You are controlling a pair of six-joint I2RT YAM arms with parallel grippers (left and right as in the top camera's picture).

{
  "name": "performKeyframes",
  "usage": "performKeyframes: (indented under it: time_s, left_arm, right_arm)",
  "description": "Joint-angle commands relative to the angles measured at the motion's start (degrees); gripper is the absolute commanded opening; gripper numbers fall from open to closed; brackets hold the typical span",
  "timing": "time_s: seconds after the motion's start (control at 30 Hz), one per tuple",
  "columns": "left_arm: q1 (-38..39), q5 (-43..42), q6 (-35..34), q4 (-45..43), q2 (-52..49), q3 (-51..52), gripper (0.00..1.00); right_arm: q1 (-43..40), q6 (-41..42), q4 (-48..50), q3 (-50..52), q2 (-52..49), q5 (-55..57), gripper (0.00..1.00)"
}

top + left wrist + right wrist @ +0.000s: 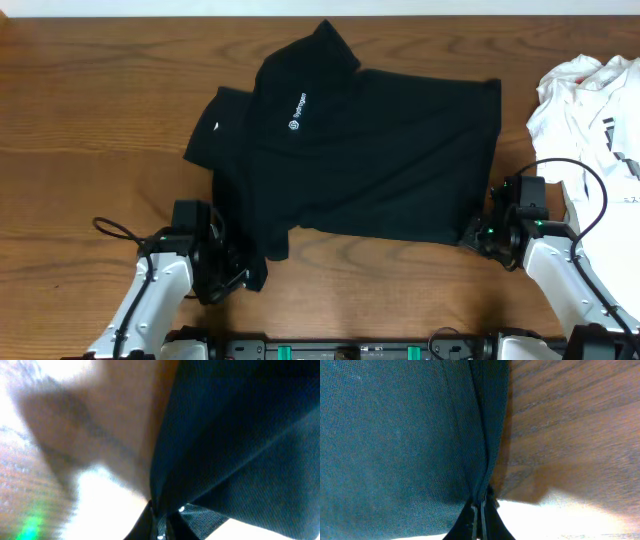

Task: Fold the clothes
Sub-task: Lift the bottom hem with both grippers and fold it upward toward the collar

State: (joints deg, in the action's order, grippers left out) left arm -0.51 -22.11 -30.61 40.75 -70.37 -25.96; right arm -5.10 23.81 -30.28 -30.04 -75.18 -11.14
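The clothes are a white garment and one black short-sleeved shirt (370, 150) lying crumpled across the middle of the wooden table, a small white logo on its chest. My left gripper (232, 268) is at the shirt's near-left corner, shut on a fold of the black fabric (235, 440). My right gripper (478, 235) is at the near-right corner, shut on the shirt's edge (420, 435). In both wrist views the fingers pinch the cloth tightly, with no gap between them.
A white garment with black print (590, 100) lies bunched at the table's right edge, close to my right arm. Bare wooden table (90, 120) shows left of the shirt and along the far side.
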Motion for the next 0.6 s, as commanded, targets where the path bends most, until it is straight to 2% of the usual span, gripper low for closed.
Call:
performKeyframes:
  time_s: [0.0, 0.17, 0.4, 0.57]
  left_arm:
    - [0.3, 0.7, 3.3, 2.6, -0.3, -2.9, 0.06]
    - [0.3, 1.0, 6.3, 8.6, -0.3, -9.8, 0.06]
    - [0.3, 11.6, 8.0, 18.6, -0.3, -20.5, 0.06]
    - [0.3, 13.2, 9.8, 22.0, -0.3, -24.8, 0.06]
  right_arm:
    - [0.2, -0.3, -0.8, -1.7, -0.2, -0.3, 0.01]
    - [0.2, -0.3, -7.5, -6.4, -0.2, 1.7, 0.01]
    - [0.2, -0.7, -19.3, -14.3, -0.2, 5.4, 0.01]
    - [0.2, -0.8, -23.1, -17.1, -0.2, 5.4, 0.01]
